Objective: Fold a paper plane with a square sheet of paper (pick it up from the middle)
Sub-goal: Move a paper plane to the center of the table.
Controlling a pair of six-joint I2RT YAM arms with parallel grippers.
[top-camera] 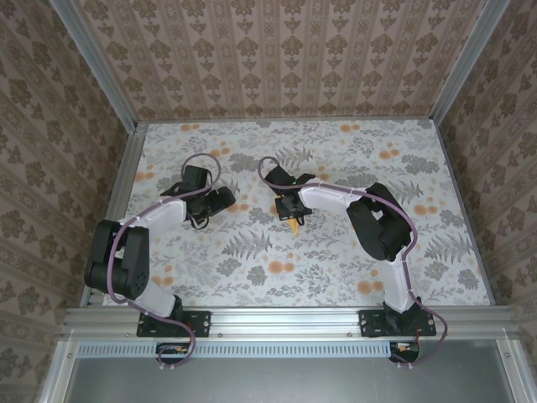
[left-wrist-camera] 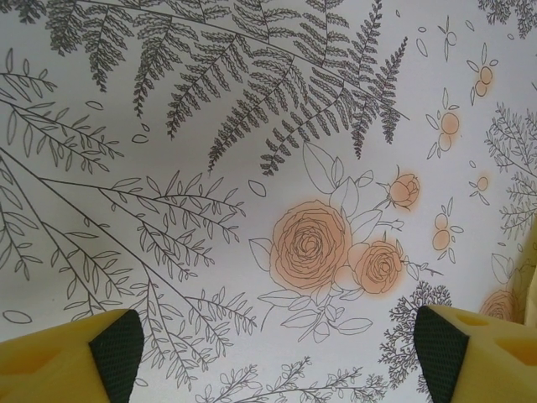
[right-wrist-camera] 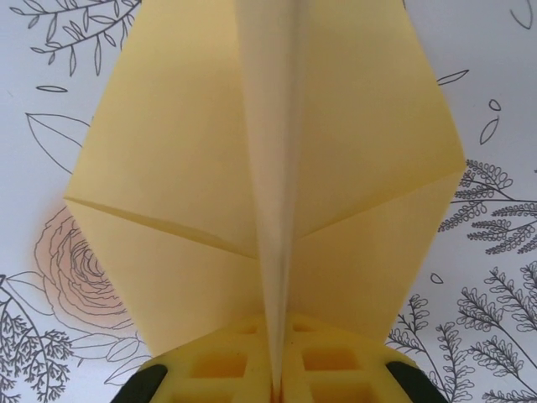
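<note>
From the overhead camera I see the paper plane as a small yellow scrap just below the right gripper, near the middle of the counter. The counter is covered by a grey floral cloth.

On my right wrist feed the paper plane takes up most of the picture. It has two slanted yellow-orange flaps on either side of a raised centre fold, and that fold runs straight away from the camera. The right gripper is clamped on the fold at its near end, with the yellow pads pressed together around it. I cannot tell whether the flaps lie on the cloth or hang just above it.

The right arm rises from its base at the near edge and bends at a high elbow on the right. Its forearm reaches left toward the centre, with the wrist pointing down.

The left arm mirrors it: the elbow is out on the left and the forearm angles up and to the right. The left gripper sits well apart from the plane. On the left wrist feed, the left gripper is spread wide and holds nothing. Its dark-tipped yellow fingers sit at the bottom corners, above a rose print on the cloth.
</note>
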